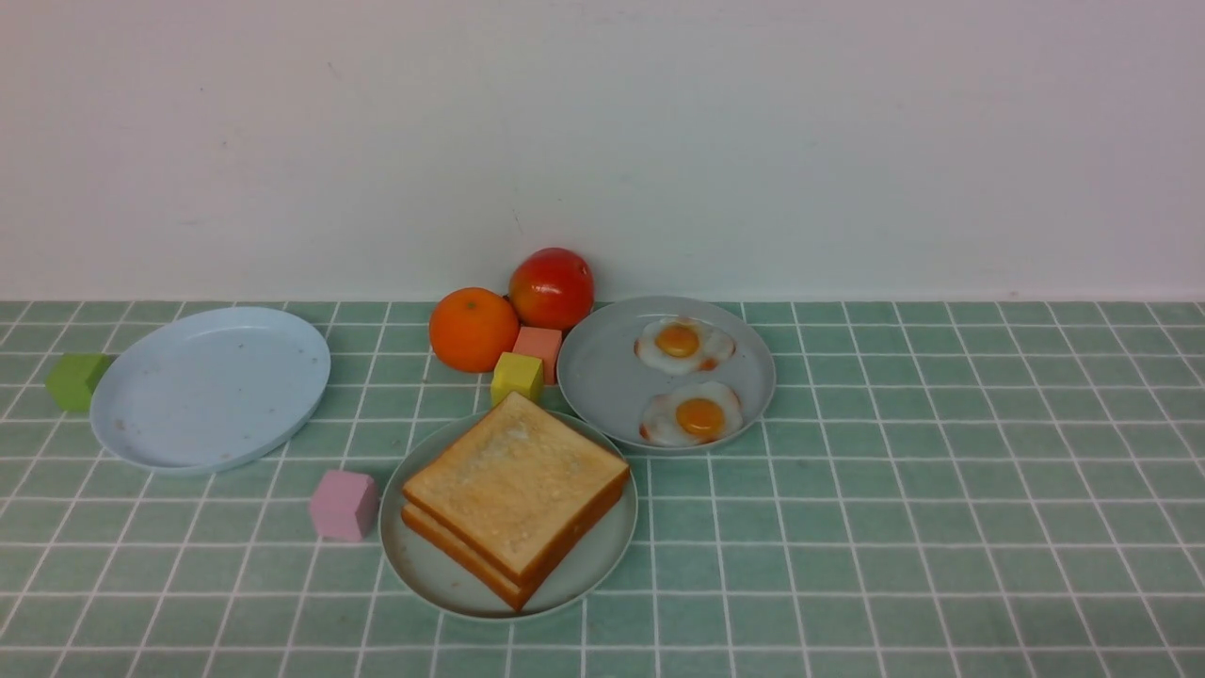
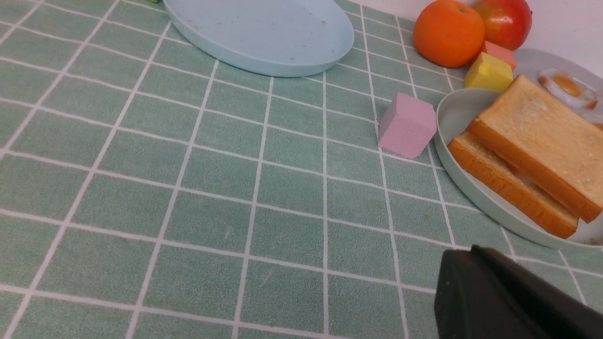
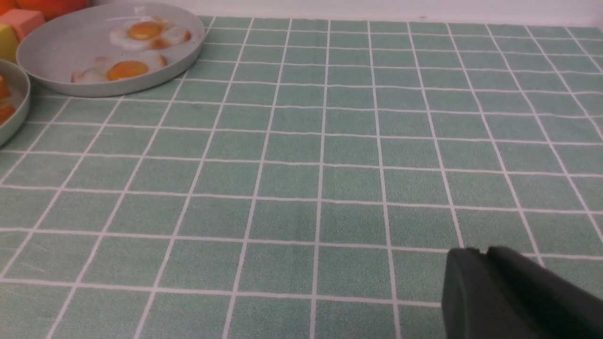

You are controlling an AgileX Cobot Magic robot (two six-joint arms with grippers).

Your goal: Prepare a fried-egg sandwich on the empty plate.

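Observation:
Two square golden toast slices (image 1: 518, 480) lie stacked on the pale mint-green plate (image 1: 424, 574) at the front centre. In the left wrist view a pale sliver shows between the slices (image 2: 527, 155), but I cannot tell what it is. Two fried eggs (image 1: 684, 345) (image 1: 695, 414) lie on the grey plate (image 1: 602, 377) behind and to the right. Neither arm shows in the front view. My left gripper (image 2: 471, 252) hovers over the cloth near the mint plate's rim (image 2: 471, 197), fingers together and empty. My right gripper (image 3: 483, 252) is over bare cloth, away from the grey plate (image 3: 56, 52), fingers together and empty.
A bare pale blue plate (image 1: 212, 386) sits at the left with a green cube (image 1: 75, 379) beside it. A pink cube (image 1: 344, 506) sits just off the mint plate's left side. An orange (image 1: 473, 330), a red fruit (image 1: 552, 287), a yellow cube (image 1: 517, 377) and a salmon cube (image 1: 538, 344) cluster behind.

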